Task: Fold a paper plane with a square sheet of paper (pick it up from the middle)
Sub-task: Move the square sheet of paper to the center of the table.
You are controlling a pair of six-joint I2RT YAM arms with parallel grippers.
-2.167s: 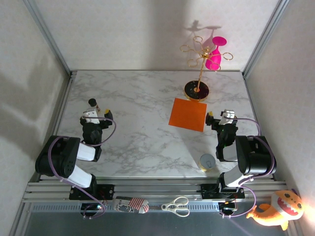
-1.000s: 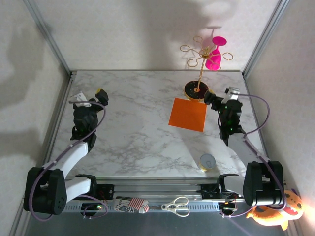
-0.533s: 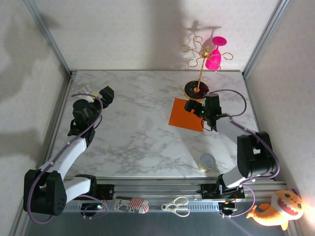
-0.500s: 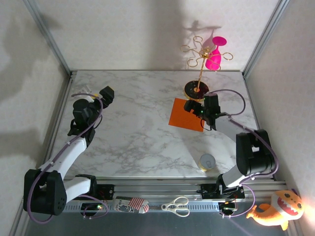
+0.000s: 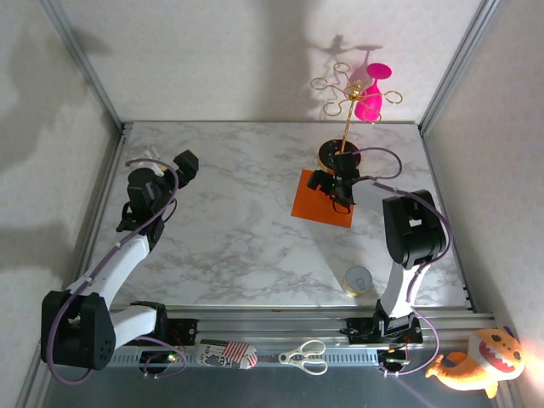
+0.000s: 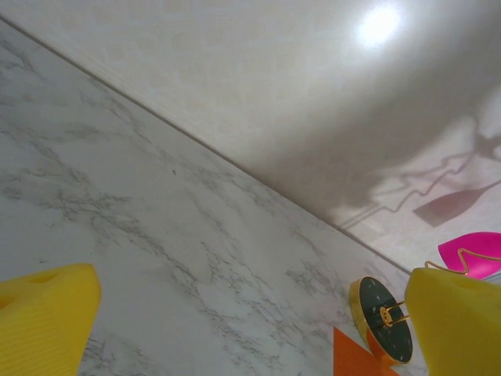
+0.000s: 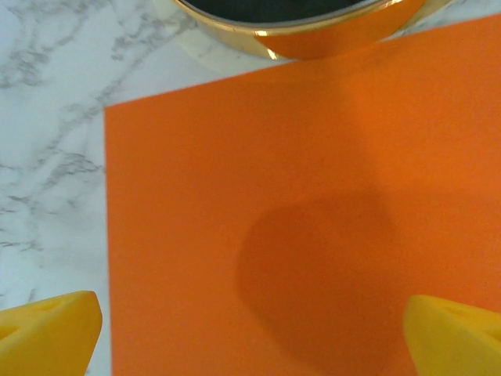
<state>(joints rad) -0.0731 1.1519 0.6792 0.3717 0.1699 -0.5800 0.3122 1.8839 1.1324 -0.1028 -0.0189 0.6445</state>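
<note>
R tool (image 7: pixel 250 337) is held wide open over the square sheet of paper (image 7: pixel 258 172), nothing gripped; L tool (image 6: pixel 250 325) likewise wide, empty.

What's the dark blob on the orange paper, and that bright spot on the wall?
Right wrist view: the blob on the square sheet of paper is a soft shadow, probably of the right gripper above it. Left wrist view: the bright spot on the wall is lamp glare; nearby falls the pink glass's shadow.

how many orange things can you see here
2: the square sheet of paper flat on the table beside the gold stand, and a plush toy beyond the table's near right corner.
</note>
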